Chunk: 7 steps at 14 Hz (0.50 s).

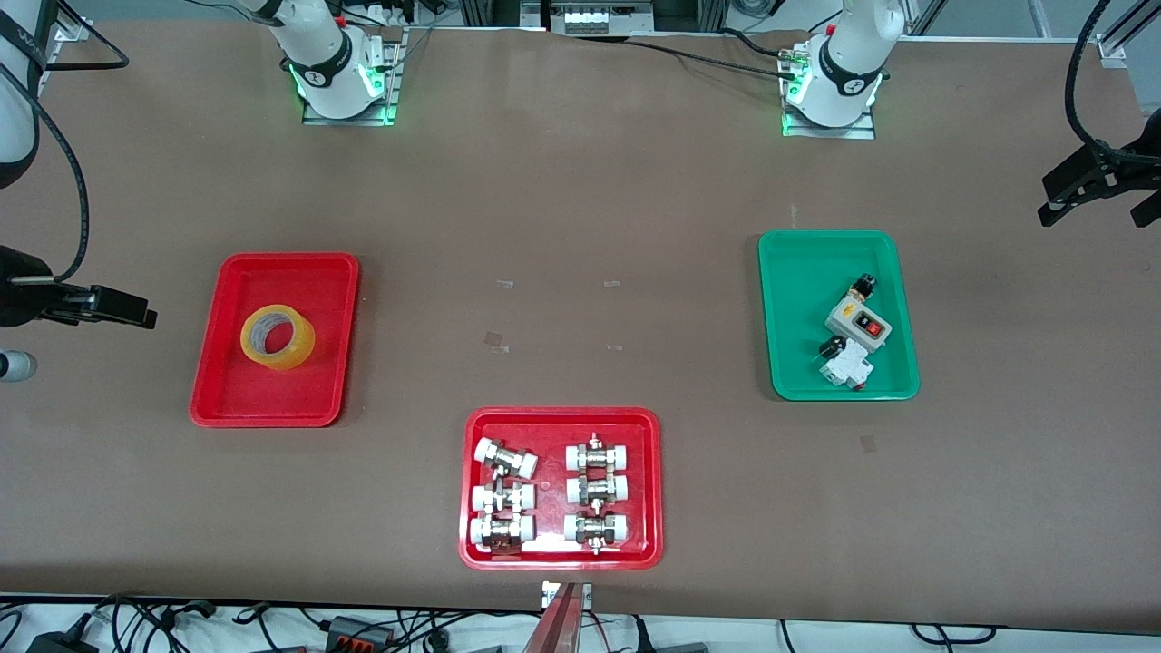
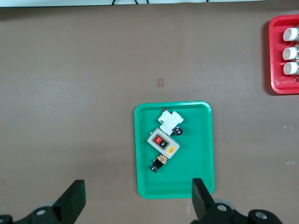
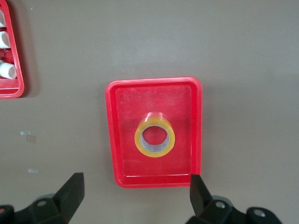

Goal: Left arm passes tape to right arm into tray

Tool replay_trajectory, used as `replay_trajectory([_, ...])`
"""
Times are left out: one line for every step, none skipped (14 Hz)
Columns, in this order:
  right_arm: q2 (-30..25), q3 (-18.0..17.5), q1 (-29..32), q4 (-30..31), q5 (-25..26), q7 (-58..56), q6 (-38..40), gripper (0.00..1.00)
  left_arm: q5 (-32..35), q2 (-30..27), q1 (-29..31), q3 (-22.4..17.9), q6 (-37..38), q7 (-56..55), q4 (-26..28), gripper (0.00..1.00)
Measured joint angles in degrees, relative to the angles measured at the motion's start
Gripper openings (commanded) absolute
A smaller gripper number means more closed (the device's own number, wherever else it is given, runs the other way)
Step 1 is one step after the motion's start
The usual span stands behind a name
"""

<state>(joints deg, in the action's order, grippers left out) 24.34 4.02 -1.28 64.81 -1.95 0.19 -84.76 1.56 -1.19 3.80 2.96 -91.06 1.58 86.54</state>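
Note:
The yellow tape roll (image 1: 299, 349) lies flat in the plain red tray (image 1: 236, 390) toward the right arm's end of the table. In the right wrist view the tape (image 3: 138, 140) sits in the middle of the tray (image 3: 126, 107). My right gripper (image 3: 135, 184) is open and empty, high over the tray's edge. My left gripper (image 2: 138, 193) is open and empty, high over the edge of the green tray (image 2: 196, 140). Both grippers show in the front view, at the table's side edges.
The green tray (image 1: 807, 272) toward the left arm's end holds a grey switch box (image 1: 858, 324) and small parts. A red tray of white-capped metal fittings (image 1: 562, 415) lies nearer the front camera, mid-table. Black gear stands at both table ends.

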Motion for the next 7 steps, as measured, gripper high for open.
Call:
replay_trajectory([-0.1,0.0,-0.1,-0.3,0.2,0.0,-0.1,1.0,0.0,0.0,0.0,0.0,0.0,0.0,0.0,1.0])
replay_trajectory([-0.3,0.0,-0.2,-0.4,0.4,0.1,-0.5,1.0,0.0,0.0,0.0,0.0,0.0,0.0,0.0,1.0])
replay_trajectory([-0.8,0.0,-0.2,-0.2,0.6,0.1,-1.4,1.0,0.0,0.0,0.0,0.0,0.0,0.0,0.0,1.0])
replay_trajectory([-1.7,0.0,-0.2,0.7,0.7,0.1,-2.9,1.0,0.0,0.0,0.0,0.0,0.0,0.0,0.0,1.0])
replay_trajectory([-3.0,0.0,-0.2,2.4,0.9,0.1,-4.7,1.0,0.0,0.0,0.0,0.0,0.0,0.0,0.0,1.0])
replay_trajectory([-4.7,0.0,-0.2,4.6,1.3,0.1,-6.2,1.0,0.0,0.0,0.0,0.0,0.0,0.0,0.0,1.0])
replay_trajectory([-6.4,0.0,-0.2,6.8,1.7,0.1,-7.2,1.0,0.0,0.0,0.0,0.0,0.0,0.0,-0.1,1.0])
